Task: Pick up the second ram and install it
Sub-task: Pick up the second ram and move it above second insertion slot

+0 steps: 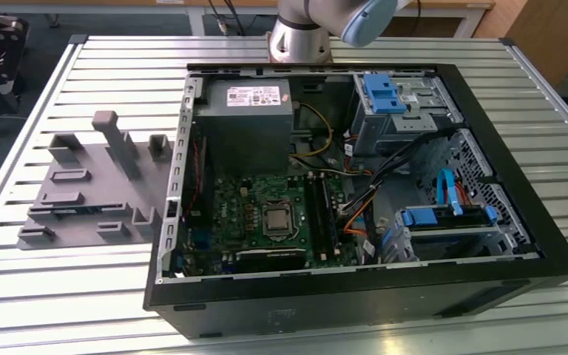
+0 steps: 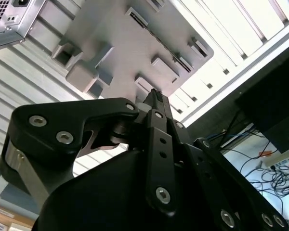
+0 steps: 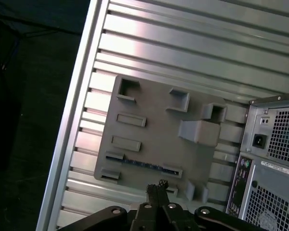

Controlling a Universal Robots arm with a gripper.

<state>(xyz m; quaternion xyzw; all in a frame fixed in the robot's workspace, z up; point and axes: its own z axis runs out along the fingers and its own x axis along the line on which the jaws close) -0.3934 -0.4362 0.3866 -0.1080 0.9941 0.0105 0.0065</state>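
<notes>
End effector (image 3: 157,185) hangs over the grey tray (image 3: 149,115) on the desk (image 3: 183,48), jaws pressed together, empty. Memory stick (image 3: 145,165) sits on edge in a tray slot well below it. It is upright, likely for easy pinching.

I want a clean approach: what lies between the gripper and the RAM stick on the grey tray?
Nothing in the way. In the first wrist view, only bare grey tray surface shows between the gripper and the second ram.

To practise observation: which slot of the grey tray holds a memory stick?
The long narrow slot nearest the pincer, holding the blue-green second ram; the others show bare grey.
</notes>
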